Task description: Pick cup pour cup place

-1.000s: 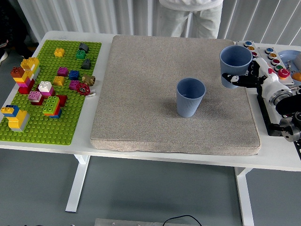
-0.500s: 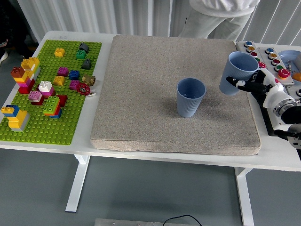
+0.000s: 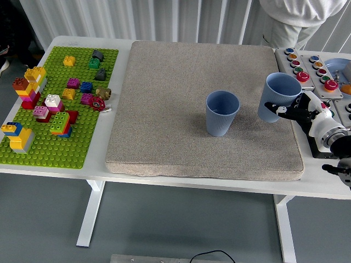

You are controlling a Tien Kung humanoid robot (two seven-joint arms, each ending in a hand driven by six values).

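Two blue cups are over the grey mat point(image 3: 164, 104). One cup point(image 3: 222, 113) stands upright near the mat's middle right, on its own. The second cup point(image 3: 277, 97) is tilted slightly right, above the mat's right edge, with my right hand point(image 3: 285, 109) shut on its lower side. The hand's black fingers point(image 3: 272, 106) wrap the cup wall and the white wrist trails off to the lower right. Whether the held cup touches the mat cannot be told. My left arm is out of view.
A green baseplate point(image 3: 82, 148) with several coloured bricks fills the left of the white table. A panel of coloured buttons point(image 3: 310, 68) lies at the far right. A person in white point(image 3: 299, 16) stands at the far side, top right.
My right hand has lowered the held cup and brought it nearer along the mat's right edge. The person has stepped to the right. The standing cup has not moved.
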